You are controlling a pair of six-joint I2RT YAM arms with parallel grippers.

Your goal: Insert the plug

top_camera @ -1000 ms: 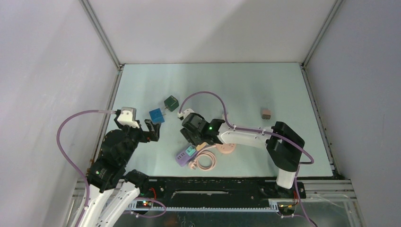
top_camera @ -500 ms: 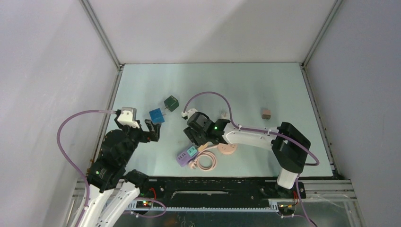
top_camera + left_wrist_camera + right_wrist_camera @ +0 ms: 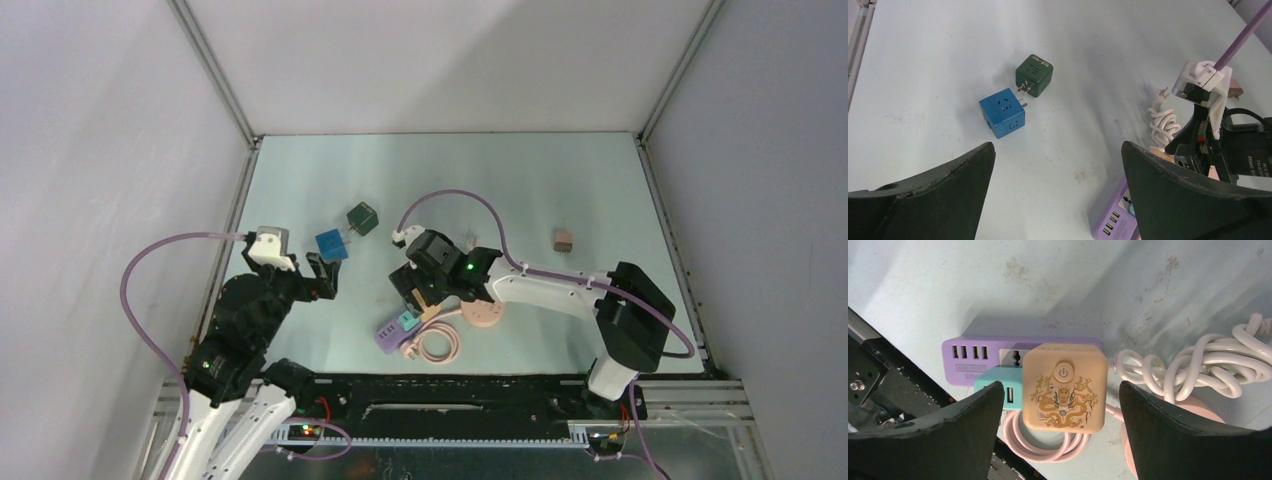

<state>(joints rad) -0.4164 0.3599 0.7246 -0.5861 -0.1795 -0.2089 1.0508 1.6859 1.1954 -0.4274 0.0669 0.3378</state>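
A purple power strip (image 3: pixel 973 357) lies near the table's front edge (image 3: pixel 385 337). A beige cube plug with a gold dragon print (image 3: pixel 1064 387) sits on the strip's socket, next to a teal USB adapter (image 3: pixel 998 390). My right gripper (image 3: pixel 1060 385) is open just above the beige plug, with a finger on each side and not touching it; it also shows in the top view (image 3: pixel 420 295). My left gripper (image 3: pixel 1058 145) is open and empty over bare table, near a blue cube adapter (image 3: pixel 1003 113); it also shows in the top view (image 3: pixel 320 272).
A dark green cube adapter (image 3: pixel 362 218) lies behind the blue cube (image 3: pixel 331 244). A small brown cube (image 3: pixel 563 239) lies at the right. A white bundled cable (image 3: pixel 1198 365), a pink cable coil (image 3: pixel 437 343) and a pink round base (image 3: pixel 483 315) crowd the strip.
My right wrist has shifted a little to the right over the strip. The beige plug stays on the strip. The left arm has not moved.
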